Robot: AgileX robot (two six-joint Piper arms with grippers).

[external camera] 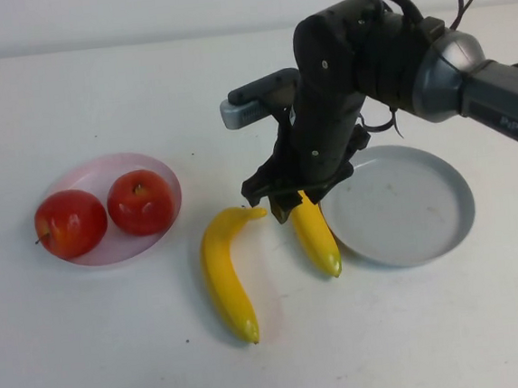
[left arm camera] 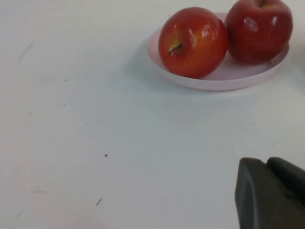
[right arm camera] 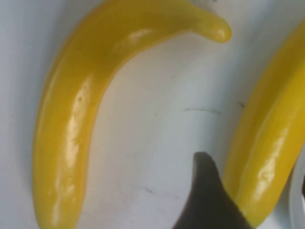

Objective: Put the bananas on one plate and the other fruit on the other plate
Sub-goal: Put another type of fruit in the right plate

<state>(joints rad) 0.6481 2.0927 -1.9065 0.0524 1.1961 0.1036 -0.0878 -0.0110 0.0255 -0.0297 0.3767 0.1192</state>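
Right hand [external camera: 289, 200] is over one banana's [external camera: 315, 234] upper end; fingers are part open. Left hand [left arm camera: 269, 195] is pressed together above the counter [left arm camera: 95, 143], near the pink plate [left arm camera: 214, 81].

Right gripper [external camera: 289, 200] low, left gripper [left arm camera: 271, 195] parked.

You have the right arm [external camera: 357, 67] in matte black housings, rounded and bulky at the wrist; small pale screw heads dot its side; behind it sits a silver-grey dome joint, then a dark link lettered "PiPER" in white; thin black cables loop above the joint; a grey box-shaped camera module juts from the wrist; your right gripper [external camera: 288, 194] ends in black fingers; your left gripper [left arm camera: 271, 195] shows only as a dark, rounded black finger block.
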